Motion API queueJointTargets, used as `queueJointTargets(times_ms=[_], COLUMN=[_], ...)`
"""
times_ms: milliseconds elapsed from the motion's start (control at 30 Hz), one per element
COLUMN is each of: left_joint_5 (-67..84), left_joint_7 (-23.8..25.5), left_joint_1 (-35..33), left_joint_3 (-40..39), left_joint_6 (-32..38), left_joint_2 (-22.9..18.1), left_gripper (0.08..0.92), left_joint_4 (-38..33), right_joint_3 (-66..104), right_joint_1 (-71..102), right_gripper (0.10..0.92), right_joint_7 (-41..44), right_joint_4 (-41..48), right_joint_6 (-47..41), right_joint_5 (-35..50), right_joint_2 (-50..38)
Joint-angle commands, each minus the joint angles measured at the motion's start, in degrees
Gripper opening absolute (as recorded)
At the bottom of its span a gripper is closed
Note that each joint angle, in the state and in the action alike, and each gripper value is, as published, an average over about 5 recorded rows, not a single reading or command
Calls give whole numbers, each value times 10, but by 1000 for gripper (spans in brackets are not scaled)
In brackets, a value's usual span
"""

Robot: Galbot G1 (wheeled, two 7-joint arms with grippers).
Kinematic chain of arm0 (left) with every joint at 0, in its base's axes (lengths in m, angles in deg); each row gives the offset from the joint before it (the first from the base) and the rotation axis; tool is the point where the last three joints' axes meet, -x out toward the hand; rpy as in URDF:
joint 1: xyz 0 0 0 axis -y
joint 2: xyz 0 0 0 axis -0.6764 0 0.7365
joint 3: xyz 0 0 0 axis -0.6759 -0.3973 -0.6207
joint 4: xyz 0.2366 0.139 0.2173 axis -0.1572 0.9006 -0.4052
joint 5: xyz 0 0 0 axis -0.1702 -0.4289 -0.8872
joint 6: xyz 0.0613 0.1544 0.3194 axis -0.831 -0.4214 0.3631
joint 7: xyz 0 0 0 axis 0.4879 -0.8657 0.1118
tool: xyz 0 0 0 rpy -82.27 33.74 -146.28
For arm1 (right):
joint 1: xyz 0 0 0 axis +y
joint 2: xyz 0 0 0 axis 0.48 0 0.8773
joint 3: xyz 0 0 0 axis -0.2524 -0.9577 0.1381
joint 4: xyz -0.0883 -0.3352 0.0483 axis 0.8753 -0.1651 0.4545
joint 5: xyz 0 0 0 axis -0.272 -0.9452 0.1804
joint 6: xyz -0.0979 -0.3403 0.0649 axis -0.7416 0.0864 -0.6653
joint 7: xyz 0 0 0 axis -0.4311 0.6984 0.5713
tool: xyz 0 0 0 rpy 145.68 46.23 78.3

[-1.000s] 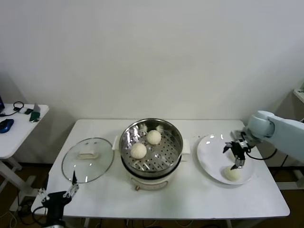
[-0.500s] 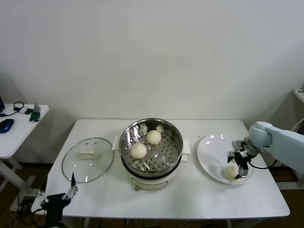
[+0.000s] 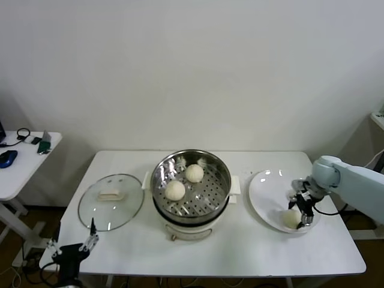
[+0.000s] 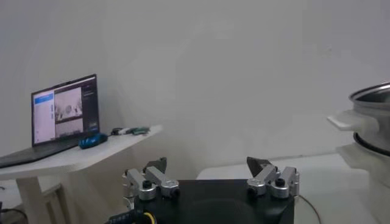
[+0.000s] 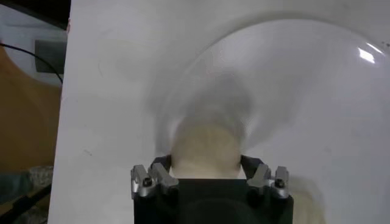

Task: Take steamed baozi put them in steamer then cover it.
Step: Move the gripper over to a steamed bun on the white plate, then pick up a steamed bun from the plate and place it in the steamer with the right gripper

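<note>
The steel steamer (image 3: 161,191) stands mid-table, uncovered, with two baozi (image 3: 194,173) (image 3: 175,190) on its perforated tray. Two more baozi (image 3: 291,219) lie on the white plate (image 3: 264,192) at the right. My right gripper (image 3: 298,213) is down over one; in the right wrist view the fingers (image 5: 163,165) press both sides of that baozi (image 5: 204,146) on the plate (image 5: 304,91). My left gripper (image 3: 90,240) is open and empty, parked low beyond the table's front left edge; it also shows in the left wrist view (image 4: 207,165). A fourth baozi is partly in view.
The glass lid (image 3: 111,201) with a cream handle lies flat on the table left of the steamer. A side table (image 3: 24,165) with a mouse and cables stands at the far left. A laptop (image 4: 64,115) sits on it in the left wrist view.
My right gripper came down from above the plate onto a baozi and its fingers now sit against the bun's sides. The left arm has barely moved.
</note>
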Motion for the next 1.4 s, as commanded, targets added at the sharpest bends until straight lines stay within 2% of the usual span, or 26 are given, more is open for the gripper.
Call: queueJointTargets(times_ms=[33, 300, 600, 900, 1033, 1200, 1400], left_joint_5=[-1, -1, -2, -7, -6, -4, -4], left_joint_7=[0, 0, 0, 1, 1, 1, 1], left_joint_1=[0, 0, 0, -3, -4, -3, -1], left_joint_3=[0, 0, -5, -8, -8, -9, -12], left_joint_6=[-1, -1, -1, 1, 4, 4, 6], left_joint_2=[0, 1, 0, 0, 0, 0, 3], left_gripper=[823, 823, 823, 823, 823, 823, 823], left_joint_4=[-1, -2, -6, -8, -2, 2, 11], right_joint_3=[5, -31, -132, -182, -164, -111, -98], right_joint_1=[5, -58, -301, -459, -464, -419, -359], right_gripper=[727, 714, 696, 691, 688, 688, 687], right_joint_7=[1, 9, 101, 129, 126, 122, 109], right_joint_4=[11, -3, -38, -117, -157, -196, -196], right_joint_6=[3, 26, 189, 298, 318, 339, 334], right_joint_5=[-2, 5, -18, 7, 8, -45, -77], right_joint_2=[6, 6, 80, 178, 213, 266, 348])
